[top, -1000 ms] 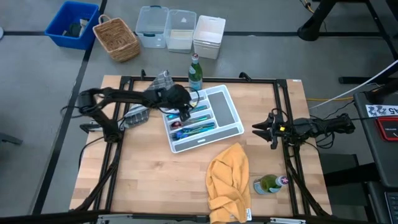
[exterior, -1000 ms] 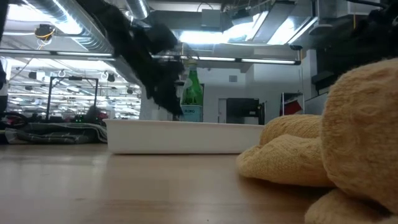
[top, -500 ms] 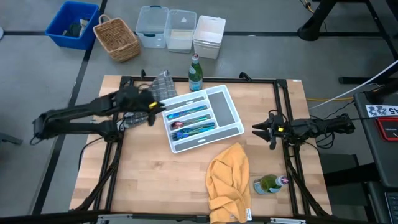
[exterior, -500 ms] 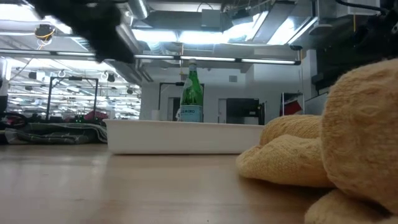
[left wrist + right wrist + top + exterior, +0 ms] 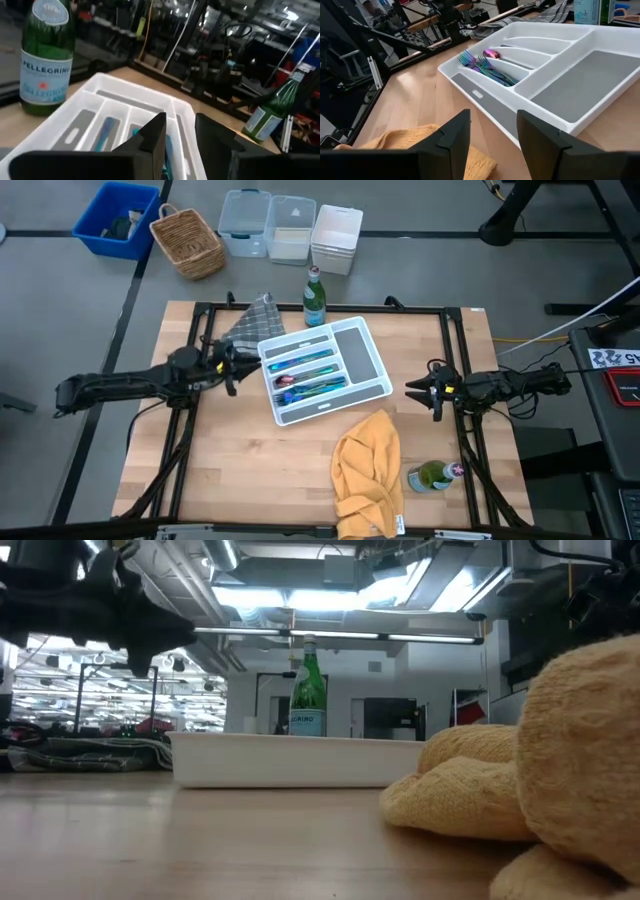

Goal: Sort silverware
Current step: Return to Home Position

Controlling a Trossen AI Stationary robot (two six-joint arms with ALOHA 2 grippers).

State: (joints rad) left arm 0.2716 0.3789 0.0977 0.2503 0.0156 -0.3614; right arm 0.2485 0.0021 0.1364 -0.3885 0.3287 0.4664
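The white divided tray (image 5: 372, 358) lies slantwise on the wooden table. Blue and purplish silverware (image 5: 310, 375) lies in its narrow compartments; it also shows in the left wrist view (image 5: 106, 134), and forks show in the right wrist view (image 5: 482, 64). My left gripper (image 5: 230, 368) is open and empty, just left of the tray and above the table; the low view shows it up at the left (image 5: 135, 615). My right gripper (image 5: 412, 388) is open and empty, right of the tray, pointing at it.
A green bottle (image 5: 314, 295) stands behind the tray, with a grey checked cloth (image 5: 250, 318) to its left. A yellow cloth (image 5: 368, 470) is heaped at the front, with a standing bottle (image 5: 432, 476) beside it. Bins and a basket (image 5: 186, 242) stand on the floor beyond.
My left gripper has drawn back from above the tray's narrow compartments toward the table's left edge and now sits just left of the tray. The tray and silverware have stayed put.
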